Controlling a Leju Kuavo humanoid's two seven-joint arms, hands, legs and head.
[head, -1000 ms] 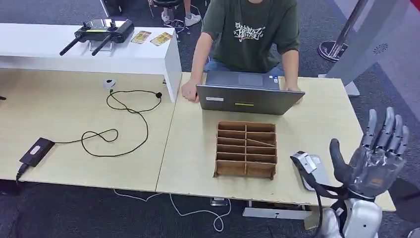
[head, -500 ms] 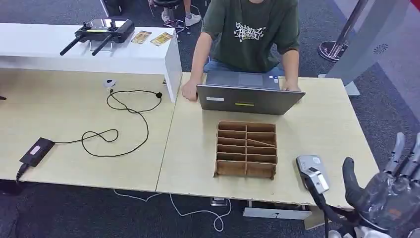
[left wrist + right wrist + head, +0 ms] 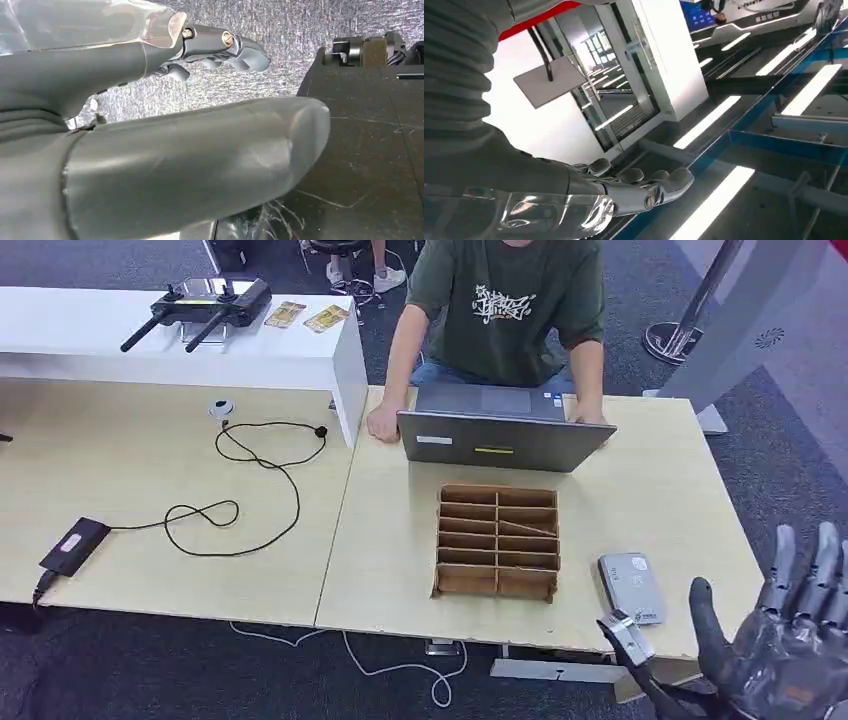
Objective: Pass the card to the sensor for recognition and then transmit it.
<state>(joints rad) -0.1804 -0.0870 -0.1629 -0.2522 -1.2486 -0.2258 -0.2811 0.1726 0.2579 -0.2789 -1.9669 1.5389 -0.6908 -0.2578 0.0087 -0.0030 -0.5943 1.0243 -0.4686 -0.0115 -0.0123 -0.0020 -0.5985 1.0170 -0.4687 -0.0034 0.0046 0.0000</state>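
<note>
Silver right hand now moved beyond the near right corner of the flat grey card sensor, fingers spread, empty; sensor uncovered, no card visible.

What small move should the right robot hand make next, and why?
Probably draw back toward the robot, away from the cardboard divider box. The right robot hand hangs open and holds nothing off the table's near right corner, and the grey sensor lies uncovered beside the box. Whether the slots hold cards is hard to tell.

One laptop, one sensor
</note>
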